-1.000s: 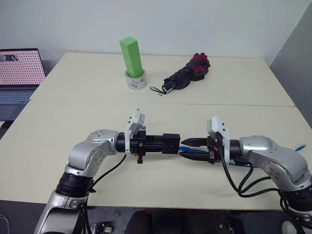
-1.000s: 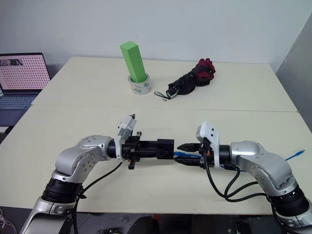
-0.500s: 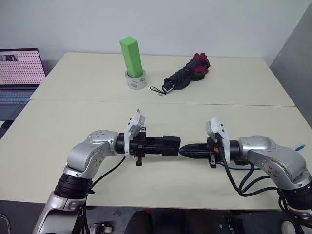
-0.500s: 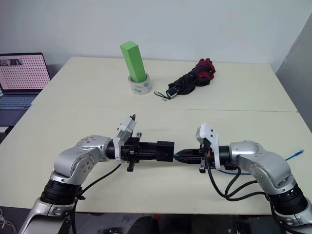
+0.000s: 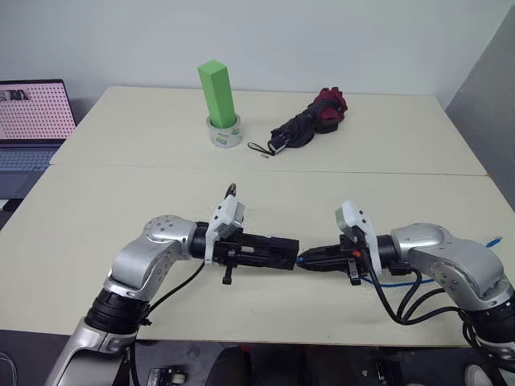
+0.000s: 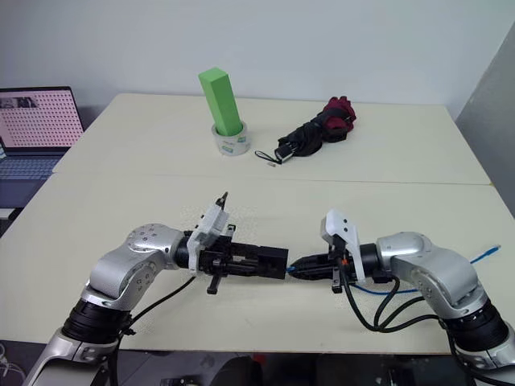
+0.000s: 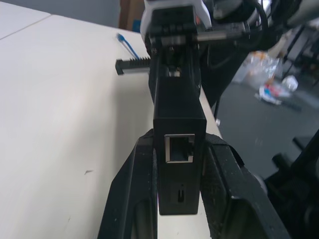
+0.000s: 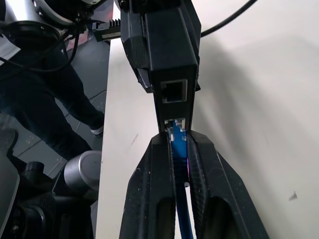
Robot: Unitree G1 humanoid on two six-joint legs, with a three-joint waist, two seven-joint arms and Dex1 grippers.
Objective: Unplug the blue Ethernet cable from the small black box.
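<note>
- Pink-patterned laptop screen stands beyond the counter's far-left corner, off the counter itself.
- Green block rises upright out of a tape roll near the counter's far edge, left of centre.
- Left hand hangs above the middle of the counter, pointing toward the right hand, clenched on the small black box; in the left wrist view the box sits squeezed between the two fingers, an empty port facing the camera.
- Black-and-red umbrella lies near the far edge, right of centre, its strap trailing toward the tape roll.
- Right hand points back at the left one, its tips just beside the box, clamped on the blue Ethernet cable just behind the plug, which sits in the box's lower port.
- Blue cord runs back under the right arm; its other end lies by the counter's right edge.
</note>
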